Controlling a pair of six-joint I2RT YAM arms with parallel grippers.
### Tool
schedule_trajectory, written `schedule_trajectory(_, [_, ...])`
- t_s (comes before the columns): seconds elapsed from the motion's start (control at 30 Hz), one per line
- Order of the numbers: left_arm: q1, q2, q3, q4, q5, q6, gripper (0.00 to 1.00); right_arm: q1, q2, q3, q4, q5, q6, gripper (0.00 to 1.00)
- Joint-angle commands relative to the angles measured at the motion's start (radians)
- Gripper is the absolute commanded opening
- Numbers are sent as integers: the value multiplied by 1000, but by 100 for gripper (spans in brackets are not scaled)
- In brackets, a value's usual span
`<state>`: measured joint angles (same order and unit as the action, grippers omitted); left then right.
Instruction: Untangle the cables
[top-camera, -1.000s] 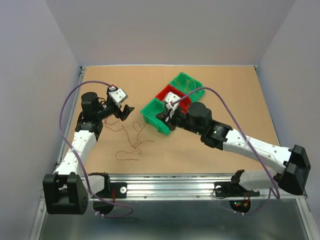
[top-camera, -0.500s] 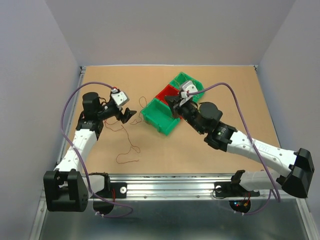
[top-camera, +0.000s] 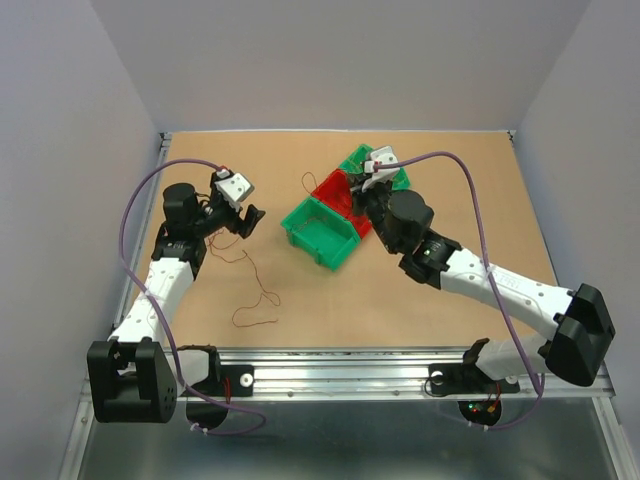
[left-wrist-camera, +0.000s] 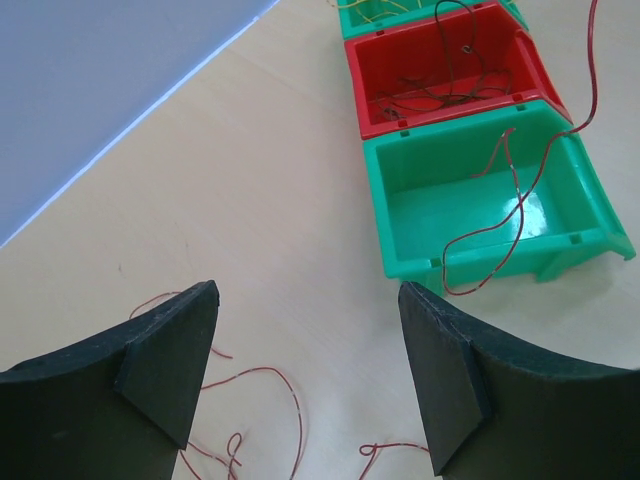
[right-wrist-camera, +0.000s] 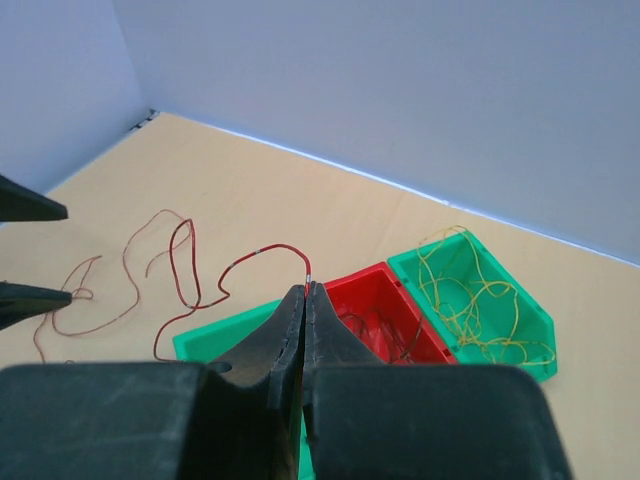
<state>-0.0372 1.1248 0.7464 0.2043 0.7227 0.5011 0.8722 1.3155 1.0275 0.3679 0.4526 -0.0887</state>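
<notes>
Thin reddish-brown cables (top-camera: 262, 296) lie loose on the table in front of my left arm, and they show under the left fingers in the left wrist view (left-wrist-camera: 270, 385). My left gripper (top-camera: 249, 218) is open and empty above them (left-wrist-camera: 310, 385). My right gripper (top-camera: 352, 191) is over the bins and shut on the end of a red cable (right-wrist-camera: 225, 272). That cable (top-camera: 308, 183) hangs in a curl down across the near green bin (left-wrist-camera: 520, 195). The red bin (top-camera: 338, 190) holds dark cables (left-wrist-camera: 440, 75). The far green bin (right-wrist-camera: 480, 300) holds yellow cables.
Three small bins stand in a diagonal row at the table's middle back: the near green bin (top-camera: 318, 233), the red bin, and the far green bin (top-camera: 358, 160) partly hidden by my right wrist. Grey walls enclose the table on three sides.
My right gripper has risen and moved back from the near green bin to over the red bin, drawing the red cable off the table pile. My left gripper has shifted slightly.
</notes>
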Motion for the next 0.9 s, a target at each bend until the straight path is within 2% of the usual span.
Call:
schedule_trajectory(0.0, [3, -3, -7, 61, -32, -21, 84, -44, -28, -10, 77, 75, 47, 0])
schedule_trajectory(0.2, [3, 15, -2, 66, -35, -27, 84, -98, -42, -64, 75, 92, 78, 1])
schedule_trajectory(0.43, [3, 23, 1, 61, -37, -24, 84, -102, -33, -87, 26, -20, 119, 0])
schedule_trajectory(0.5, [3, 24, 2, 60, -37, -24, 84, -102, 0, -70, -3, -127, 136, 1])
schedule_trajectory(0.67, [3, 26, 4, 58, -37, -22, 84, -102, 125, 2, -96, -257, 171, 1])
schedule_trajectory(0.87, [3, 18, 1, 55, -32, -22, 84, -99, 278, 78, -227, -178, 190, 1])
